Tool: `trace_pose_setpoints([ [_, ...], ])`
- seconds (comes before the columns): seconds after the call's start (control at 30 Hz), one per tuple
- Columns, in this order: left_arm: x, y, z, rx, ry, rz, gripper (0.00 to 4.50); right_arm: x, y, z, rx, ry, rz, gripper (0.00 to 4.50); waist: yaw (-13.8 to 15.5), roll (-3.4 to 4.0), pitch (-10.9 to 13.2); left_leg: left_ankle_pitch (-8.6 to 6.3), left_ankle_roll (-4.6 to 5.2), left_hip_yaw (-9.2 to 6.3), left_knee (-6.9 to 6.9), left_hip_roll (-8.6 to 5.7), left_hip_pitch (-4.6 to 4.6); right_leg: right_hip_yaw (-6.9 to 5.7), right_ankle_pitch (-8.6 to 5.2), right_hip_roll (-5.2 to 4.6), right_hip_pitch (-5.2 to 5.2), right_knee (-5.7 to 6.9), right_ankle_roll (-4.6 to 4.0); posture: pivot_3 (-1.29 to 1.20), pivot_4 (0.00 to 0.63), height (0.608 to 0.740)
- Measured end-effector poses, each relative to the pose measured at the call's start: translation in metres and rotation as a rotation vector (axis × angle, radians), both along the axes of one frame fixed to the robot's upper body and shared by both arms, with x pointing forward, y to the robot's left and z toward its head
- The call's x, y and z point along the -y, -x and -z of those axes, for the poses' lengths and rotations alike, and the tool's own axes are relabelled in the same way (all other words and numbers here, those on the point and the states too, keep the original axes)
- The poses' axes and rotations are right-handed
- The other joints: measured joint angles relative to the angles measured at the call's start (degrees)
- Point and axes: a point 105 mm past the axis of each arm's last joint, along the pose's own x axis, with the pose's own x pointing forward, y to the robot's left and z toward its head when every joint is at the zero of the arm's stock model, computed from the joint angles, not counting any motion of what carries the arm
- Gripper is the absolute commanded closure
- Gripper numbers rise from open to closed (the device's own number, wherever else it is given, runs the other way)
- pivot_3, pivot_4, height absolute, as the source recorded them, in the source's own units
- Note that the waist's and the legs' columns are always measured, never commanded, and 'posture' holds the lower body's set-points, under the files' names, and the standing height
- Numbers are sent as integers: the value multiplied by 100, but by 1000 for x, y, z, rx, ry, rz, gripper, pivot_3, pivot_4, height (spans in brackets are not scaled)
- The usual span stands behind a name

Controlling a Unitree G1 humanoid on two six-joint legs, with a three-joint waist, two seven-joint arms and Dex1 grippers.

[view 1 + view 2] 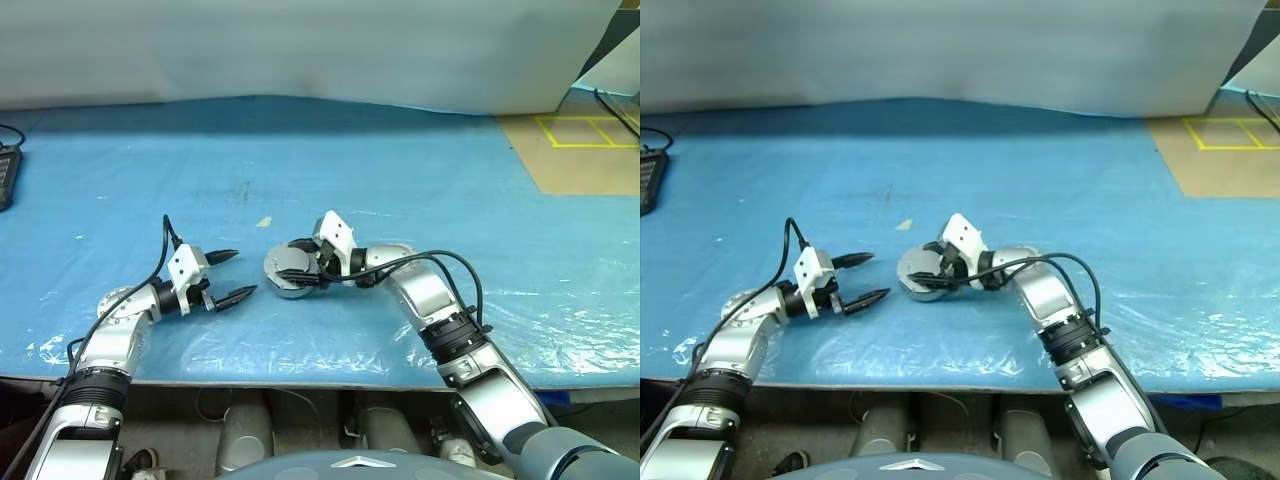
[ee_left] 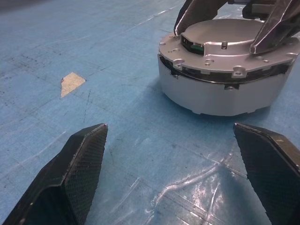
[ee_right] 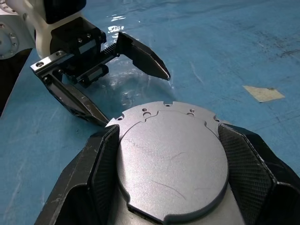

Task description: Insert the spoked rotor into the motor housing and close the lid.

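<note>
One housing [image 1: 288, 283] on the blue mat [image 1: 400, 180], one lid [image 3: 171, 161] seated on top. Right gripper [image 3: 171, 173] clamps the lid's raised centre. Left gripper [image 1: 232, 275] spread wide, empty, just beside. Left wrist view shows the lid-housing seam.

**Work surface and the items lying on it**

A table under a blue plastic sheet [image 1: 400, 180] is carrying the grey motor housing [image 1: 285, 283] near its front edge. A small pale scrap [image 1: 264, 222] is lying just behind the housing. A dark device [image 1: 8, 172] is resting at the far left edge.
</note>
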Motion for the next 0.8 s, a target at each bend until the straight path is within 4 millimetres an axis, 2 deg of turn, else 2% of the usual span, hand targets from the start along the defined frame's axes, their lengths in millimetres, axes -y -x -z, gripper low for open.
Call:
trace_pose_setpoints([
  [0.1,0,0,0,0,0,0,0,0,-1,1,0,6,16,1533,0,0,0,0,0,-1,0,0,0,0,-14,0,0,0,24,0,150,740],
  [0.8,-1,-2,0,-19,17,-21,0,0,-1,9,62,69,3,1533,-1,0,0,-1,0,-13,0,-2,25,2,-16,-3,22,0,28,0,150,740],
])
